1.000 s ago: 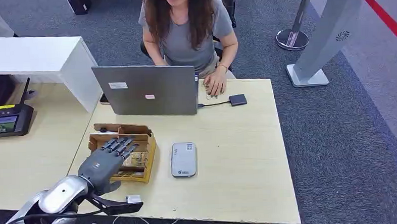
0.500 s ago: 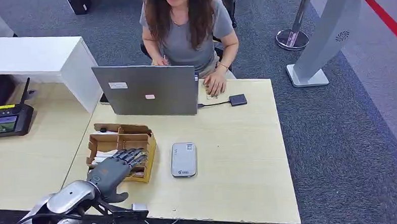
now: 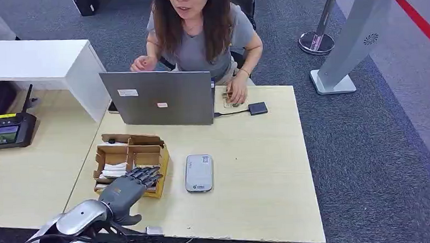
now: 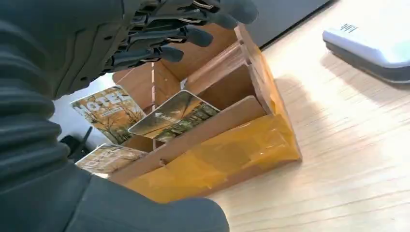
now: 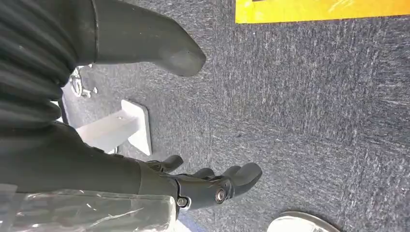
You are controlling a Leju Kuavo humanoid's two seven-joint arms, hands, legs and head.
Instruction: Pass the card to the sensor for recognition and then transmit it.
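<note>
A brown cardboard box (image 3: 163, 155) with dividers stands on the wooden table, and several printed cards (image 4: 173, 116) lean in its compartments. My left hand (image 3: 129, 188) hovers over the box's near end with its fingers (image 4: 159, 36) spread above the cards, holding nothing. The flat grey-white sensor (image 3: 198, 172) lies on the table just right of the box and shows again as the sensor (image 4: 372, 43) in the left wrist view. My right hand (image 5: 212, 186) hangs over the carpet, its fingers apart and holding nothing.
A person sits behind a grey laptop (image 3: 160, 97) at the table's far edge, one hand by a small black adapter (image 3: 257, 108). A white box (image 3: 40, 63) and a black terminal (image 3: 8, 132) sit at the left. A white cable hangs below the front edge.
My left hand has drawn back toward the table's front edge and dropped lower, its fingers now over the box's near compartment. The person lifted one hand off the laptop.
</note>
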